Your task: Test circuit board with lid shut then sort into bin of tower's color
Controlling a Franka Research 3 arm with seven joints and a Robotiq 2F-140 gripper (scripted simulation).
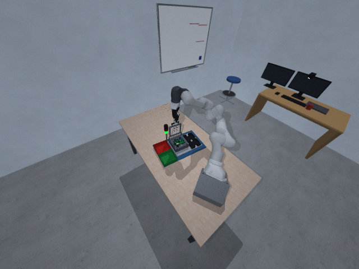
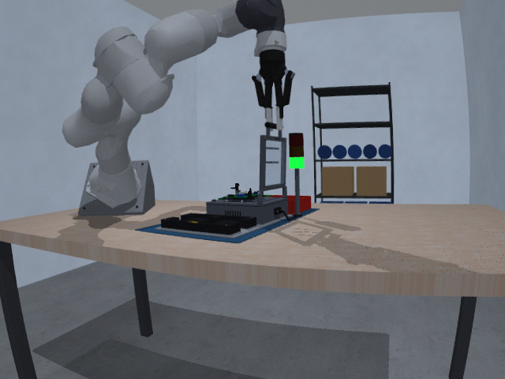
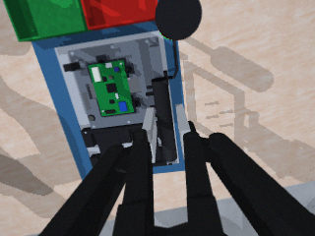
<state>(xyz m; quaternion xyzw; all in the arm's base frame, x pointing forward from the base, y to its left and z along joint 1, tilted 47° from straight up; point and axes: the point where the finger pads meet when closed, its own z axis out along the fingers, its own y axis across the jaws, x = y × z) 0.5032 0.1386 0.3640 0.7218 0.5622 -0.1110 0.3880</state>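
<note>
My gripper [image 1: 175, 123] [image 2: 273, 127] [image 3: 165, 117] points down at the top of the raised lid [image 1: 180, 129] [image 2: 263, 163]. Its fingers are slightly apart; the black handle [image 2: 270, 125] [image 3: 162, 95] shows in the narrow gap, and any contact is unclear. The lid stands upright on the tester [image 1: 182, 148] [image 2: 245, 210]. The green board [image 1: 179, 141] [image 3: 111, 88] lies face up in the tester, its white connector toward the bins' end, near the black hook [image 2: 236, 187] [image 3: 71, 67]. Pins and posts are hard to make out. The signal tower [image 1: 166, 131] [image 2: 297, 163] shows green.
The green bin [image 1: 168, 158] [image 3: 46, 17] and red bin [image 1: 161, 147] [image 2: 301, 204] [image 3: 118, 12] stand side by side beyond the tester. The black tray [image 1: 192, 140] [image 2: 200, 224] lies at its other end. The tower stands close to the lid's hinge side.
</note>
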